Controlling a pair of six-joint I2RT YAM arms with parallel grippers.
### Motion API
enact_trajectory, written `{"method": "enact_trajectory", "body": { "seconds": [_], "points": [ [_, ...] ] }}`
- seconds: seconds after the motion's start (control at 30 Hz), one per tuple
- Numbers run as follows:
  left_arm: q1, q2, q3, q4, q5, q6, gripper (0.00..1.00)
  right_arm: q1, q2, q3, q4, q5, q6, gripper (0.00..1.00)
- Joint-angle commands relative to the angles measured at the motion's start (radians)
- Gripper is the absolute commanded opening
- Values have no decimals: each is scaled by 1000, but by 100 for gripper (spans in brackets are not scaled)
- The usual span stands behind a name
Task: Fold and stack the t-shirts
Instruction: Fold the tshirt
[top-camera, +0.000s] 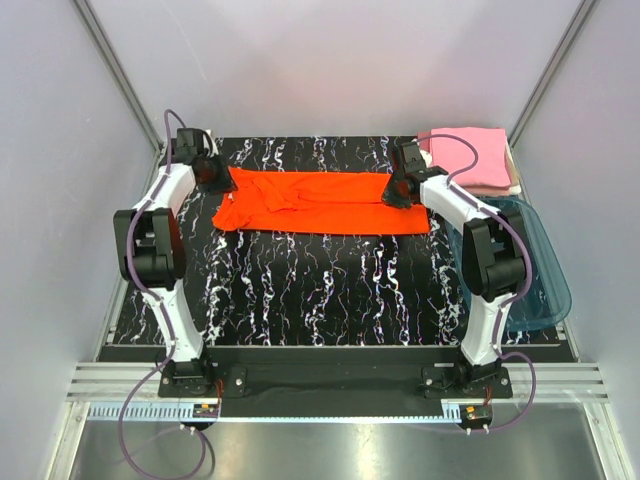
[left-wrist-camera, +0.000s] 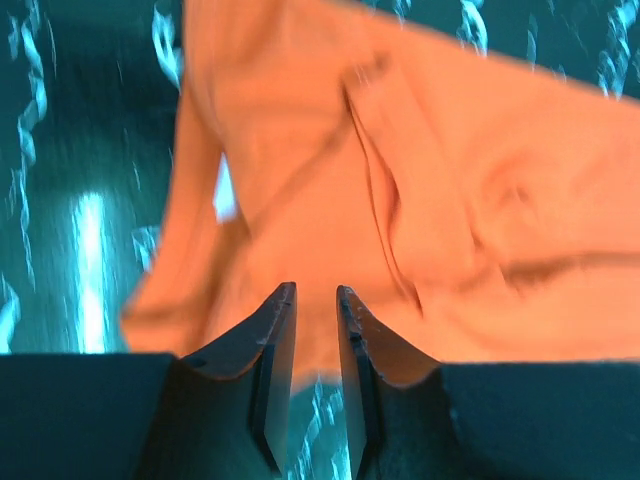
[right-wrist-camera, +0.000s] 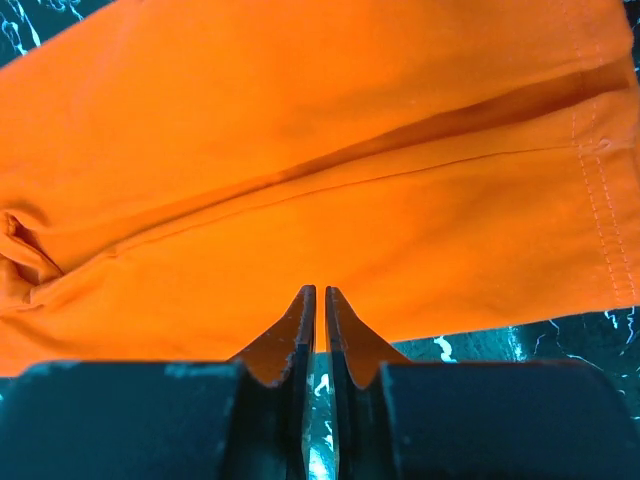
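Observation:
The bright orange-red t-shirt (top-camera: 320, 203) lies flat as a long band across the back of the black marbled table. My left gripper (top-camera: 218, 178) hovers at its left end. In the left wrist view the left gripper (left-wrist-camera: 316, 290) is open, with bare table between the jaws and the crumpled sleeve end of the shirt (left-wrist-camera: 450, 180) just beyond the tips. My right gripper (top-camera: 398, 190) is at the shirt's right end. In the right wrist view the right gripper (right-wrist-camera: 320, 290) has its jaws a thin slit apart over the smooth shirt (right-wrist-camera: 300, 150) near its edge, gripping nothing. Folded light pink t-shirts (top-camera: 470, 155) sit at the back right.
A translucent teal plastic tub (top-camera: 530, 270) stands on the table's right side, beside the right arm. The table's front half (top-camera: 320, 290) is bare marbled surface apart from the tub. Grey walls and metal rails enclose the workspace.

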Motion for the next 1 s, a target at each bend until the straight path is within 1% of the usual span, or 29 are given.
{"method": "enact_trajectory", "body": {
  "seconds": [0.0, 0.1, 0.17, 0.3, 0.47, 0.57, 0.73, 0.87, 0.97],
  "points": [
    [-43, -106, -102, 24, -10, -2, 27, -5, -4, 4, 20, -39, -37, 13],
    [-43, -82, -154, 25, -9, -34, 27, -5, 28, 0, 20, -33, -72, 13],
    [-43, -68, -174, 24, -33, -48, 27, -9, 43, -10, 20, -18, -84, 13],
    [-43, -33, -211, 24, -163, -55, 27, -19, 76, -41, 20, 28, -107, 12],
    [-35, -5, -204, 7, -284, -31, 27, -48, 106, -84, 6, 79, -115, 11],
    [-21, 22, -193, -10, -317, -23, 27, -53, 108, -101, -1, 103, -123, 11],
    [-8, 39, -181, -30, -346, -9, 26, -53, 88, -128, 2, 91, -127, 11],
    [-6, 9, -168, -39, -392, 18, 27, -52, 48, -150, 2, 71, -120, 10],
    [-3, -10, -151, -47, -400, 27, 29, -51, 22, -170, 0, 44, -109, 10]
  ]
}}
